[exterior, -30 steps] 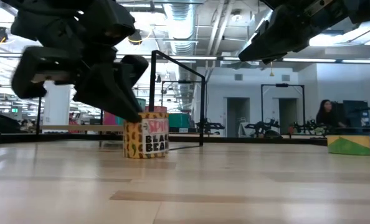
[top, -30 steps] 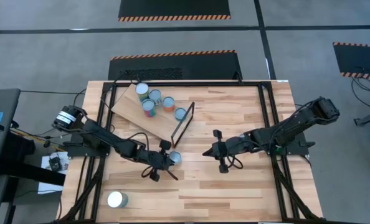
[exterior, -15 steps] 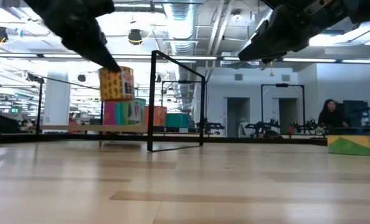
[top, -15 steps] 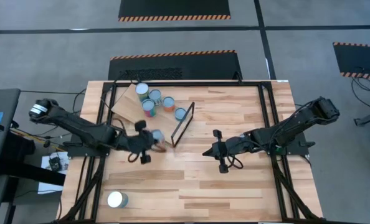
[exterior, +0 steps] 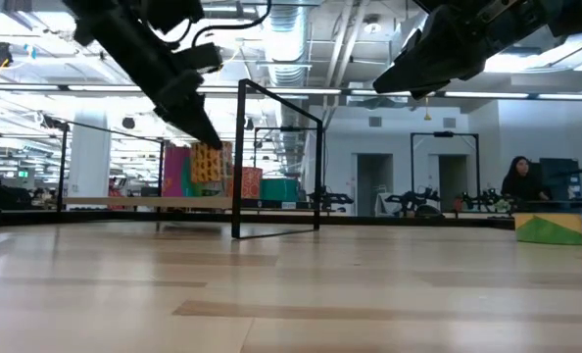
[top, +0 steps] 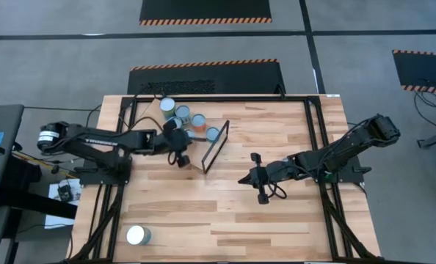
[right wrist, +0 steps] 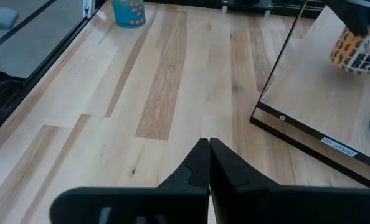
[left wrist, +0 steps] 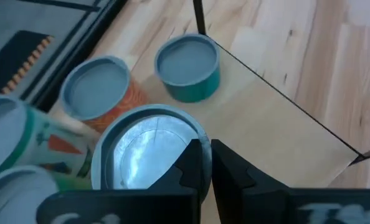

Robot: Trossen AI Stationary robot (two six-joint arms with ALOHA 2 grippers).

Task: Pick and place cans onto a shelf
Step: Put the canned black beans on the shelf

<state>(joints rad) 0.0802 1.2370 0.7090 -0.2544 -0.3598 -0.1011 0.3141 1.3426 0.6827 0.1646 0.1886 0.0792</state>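
Note:
The shelf (top: 150, 126), a tilted light-wood board with a black frame (top: 216, 147), lies at the table's far left. Several cans stand on it, among them a teal one (left wrist: 188, 65) and an orange one (left wrist: 98, 93). My left gripper (top: 183, 141) hovers over the board and is shut on a yellow-and-black can (exterior: 210, 162) with a silvery top (left wrist: 144, 152). My right gripper (top: 241, 180) hangs shut above the table's middle, with nothing between its fingers. One more can (top: 137, 235) stands near the table's near left corner. My left gripper pinches the can's top rim (left wrist: 196, 138) on the side nearest the fingers; one finger (left wrist: 188, 168) lies over the lid and the other is outside the wall. The fingers slant down from the table's left. The can (right wrist: 358, 51) hangs below them, clear of the board.
The shelf's upright black frame (exterior: 240, 157) stands just to the right of the held can. Black rails (top: 317, 139) run round the tabletop. Bare wood (top: 225, 220) stretches across the near half of the table.
My left gripper has taken hold of the can that stood on the table just near of the shelf's frame. It has lifted the can clear and swung up and toward the far left, so the can now hangs over the board. My right arm has kept still.

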